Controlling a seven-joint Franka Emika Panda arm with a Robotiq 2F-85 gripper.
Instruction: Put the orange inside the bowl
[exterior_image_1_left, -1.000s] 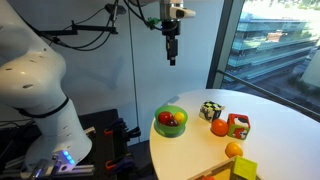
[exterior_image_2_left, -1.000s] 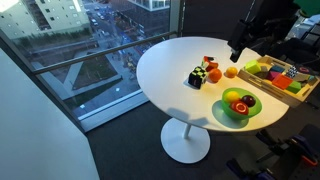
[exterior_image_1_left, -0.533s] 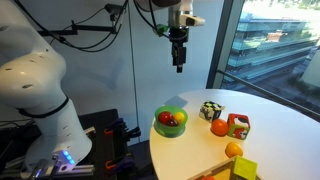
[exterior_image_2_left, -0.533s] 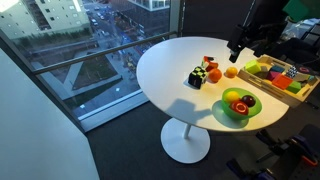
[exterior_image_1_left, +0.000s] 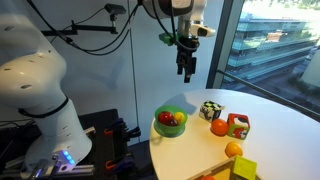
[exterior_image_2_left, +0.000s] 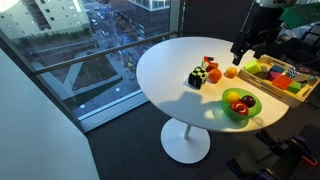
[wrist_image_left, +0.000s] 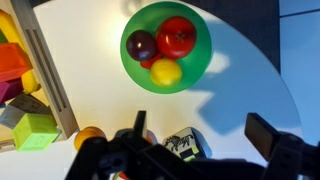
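The orange (exterior_image_1_left: 233, 150) lies on the white round table (exterior_image_1_left: 280, 125), near the wooden tray; it also shows in an exterior view (exterior_image_2_left: 231, 72) and at the bottom of the wrist view (wrist_image_left: 88, 137). The green bowl (exterior_image_1_left: 170, 132) stands at the table's edge and holds a red fruit, a dark fruit and a yellow fruit; it also shows in an exterior view (exterior_image_2_left: 238, 115) and in the wrist view (wrist_image_left: 205, 62). My gripper (exterior_image_1_left: 187, 68) (exterior_image_2_left: 240, 50) hangs open and empty high above the table, between bowl and orange (wrist_image_left: 200, 130).
A deeper red-orange fruit (exterior_image_1_left: 218, 128), a zebra-patterned cube (exterior_image_1_left: 210, 110) and a red cube (exterior_image_1_left: 238, 126) lie close to the orange. A wooden tray of coloured blocks (exterior_image_2_left: 280, 78) sits at the table's side. A window wall runs beside the table.
My gripper has moved sideways and lower, from beyond the bowl to over the table near the cubes. It has stayed open. The objects have not moved.
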